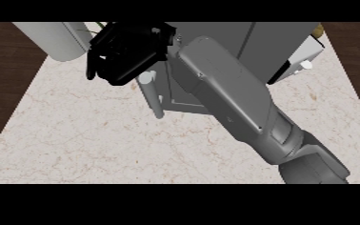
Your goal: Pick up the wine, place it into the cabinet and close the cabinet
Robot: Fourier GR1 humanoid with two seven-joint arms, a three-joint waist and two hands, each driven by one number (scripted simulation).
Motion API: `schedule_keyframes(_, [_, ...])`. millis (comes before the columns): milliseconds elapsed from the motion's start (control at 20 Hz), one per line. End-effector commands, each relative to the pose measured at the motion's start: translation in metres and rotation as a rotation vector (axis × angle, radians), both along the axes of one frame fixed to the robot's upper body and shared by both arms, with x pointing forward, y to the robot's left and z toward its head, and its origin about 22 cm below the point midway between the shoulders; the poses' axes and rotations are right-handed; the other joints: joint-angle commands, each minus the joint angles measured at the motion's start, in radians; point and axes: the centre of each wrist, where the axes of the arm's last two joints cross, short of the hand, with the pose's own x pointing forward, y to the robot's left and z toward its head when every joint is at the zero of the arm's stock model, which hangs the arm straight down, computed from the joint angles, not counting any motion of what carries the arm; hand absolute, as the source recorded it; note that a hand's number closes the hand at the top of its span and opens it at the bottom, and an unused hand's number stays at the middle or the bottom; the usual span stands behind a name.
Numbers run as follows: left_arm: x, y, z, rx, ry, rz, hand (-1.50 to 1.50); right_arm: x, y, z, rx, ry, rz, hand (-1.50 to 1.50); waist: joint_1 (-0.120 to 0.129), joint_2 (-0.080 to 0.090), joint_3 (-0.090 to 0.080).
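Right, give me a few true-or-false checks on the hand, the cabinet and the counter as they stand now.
1. The right hand is up against the grey cabinet. True.
2. The left hand shows at the lower left. False: only the right forearm is in view.
3. A wine bottle stands mid-counter. False: no bottle shows there on the marbled counter.
4. A pale cylinder sits at the upper left. True.
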Motion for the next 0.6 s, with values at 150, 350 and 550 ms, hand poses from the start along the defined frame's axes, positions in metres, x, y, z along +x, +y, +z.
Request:
schedule_keyframes(150, [0.004, -0.007, 0.002, -0.005, -0.034, -0.031, -1.50, 0.037, -0.066, -0.001, 0.067, -0.031, -0.340, 1.50, -0.021, 0.025, 0.015])
schedule_keyframes(350, [0.008, -0.005, 0.008, 0.016, -0.037, -0.041, -1.50, 0.043, -0.083, 0.006, 0.109, -0.060, -0.400, 1.50, -0.028, 0.034, 0.015])
schedule_keyframes(550, [0.011, -0.007, 0.009, 0.009, -0.035, -0.060, -1.50, 0.042, -0.082, 0.009, 0.124, -0.077, -0.396, 1.50, -0.034, 0.031, 0.014])
